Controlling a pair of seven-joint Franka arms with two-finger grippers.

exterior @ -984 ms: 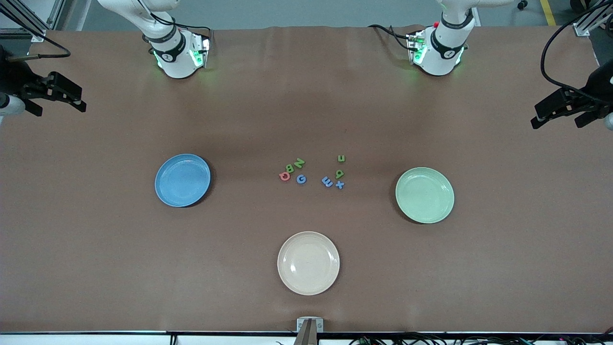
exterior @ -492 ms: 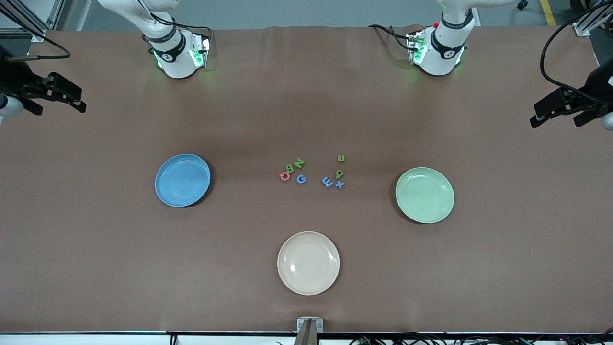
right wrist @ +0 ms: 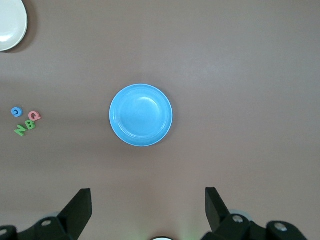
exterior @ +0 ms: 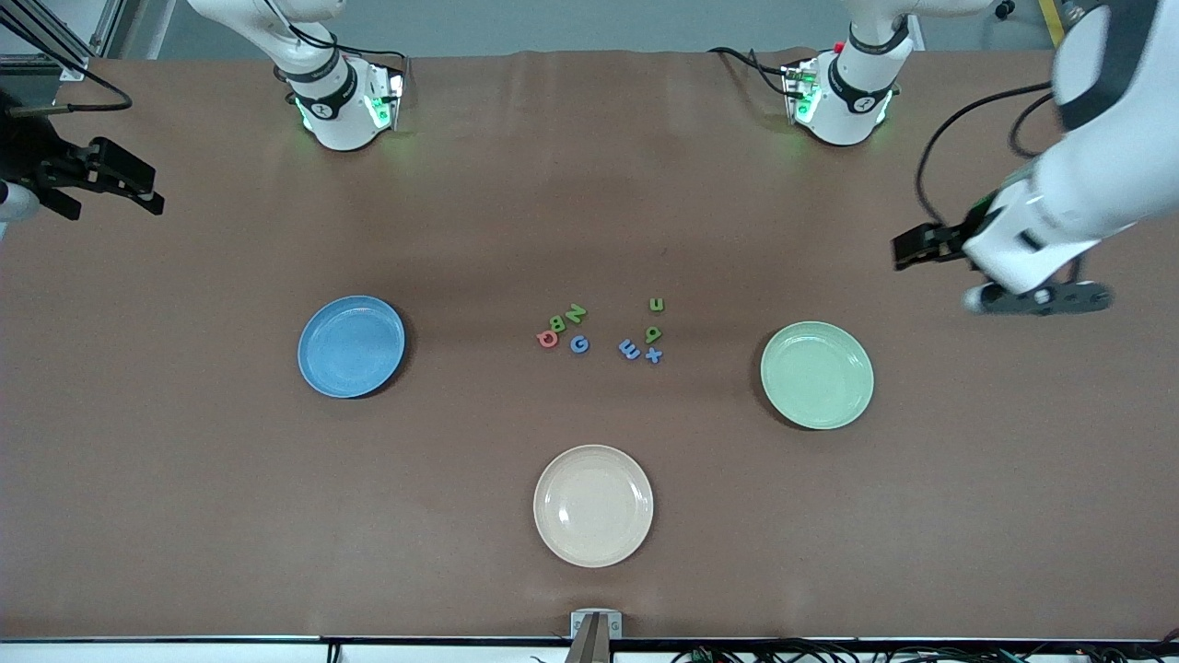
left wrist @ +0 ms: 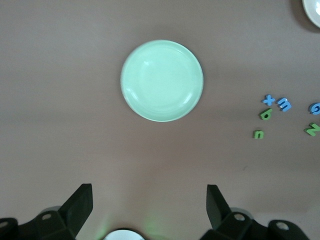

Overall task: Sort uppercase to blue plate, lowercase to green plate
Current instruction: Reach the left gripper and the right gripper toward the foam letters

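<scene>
Four capitals lie mid-table: red Q, green B, green N, blue G. Beside them, toward the left arm's end, lie the small letters: blue m, blue x, a green 9-like letter, a green u-like letter. The blue plate and the green plate are empty. My left gripper is open and empty over bare table near the green plate. My right gripper is open and empty over the table's right-arm end, high over the blue plate's side.
An empty cream plate sits nearer the front camera than the letters. Both arm bases stand at the table's back edge. A small metal mount sits at the front edge.
My left arm has swung in from the table's end toward the green plate, its white forearm now in view. My right gripper has barely moved. The letters and plates are unmoved.
</scene>
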